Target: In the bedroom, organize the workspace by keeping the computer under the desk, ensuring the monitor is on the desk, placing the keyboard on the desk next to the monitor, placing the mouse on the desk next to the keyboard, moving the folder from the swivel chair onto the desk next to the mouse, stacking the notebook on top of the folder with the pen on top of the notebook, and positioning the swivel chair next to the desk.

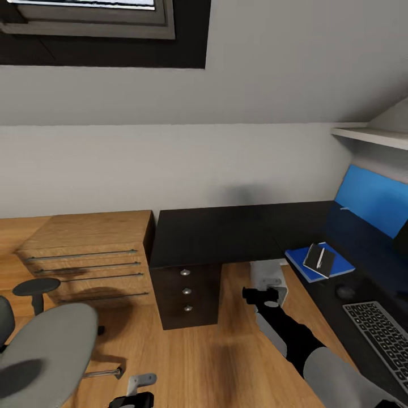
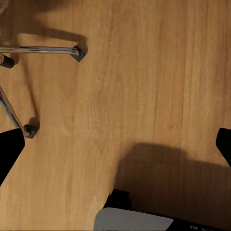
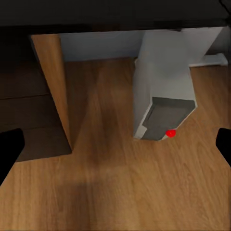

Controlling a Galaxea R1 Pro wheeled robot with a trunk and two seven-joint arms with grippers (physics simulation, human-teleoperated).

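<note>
Right end effector open, empty, near the computer; push the computer gently farther under the desk.

On the black desk the blue folder lies near the inner front edge with the notebook on it, the mouse and keyboard beside it along that wing, while the computer stands on the wooden floor beneath the desk.
</note>
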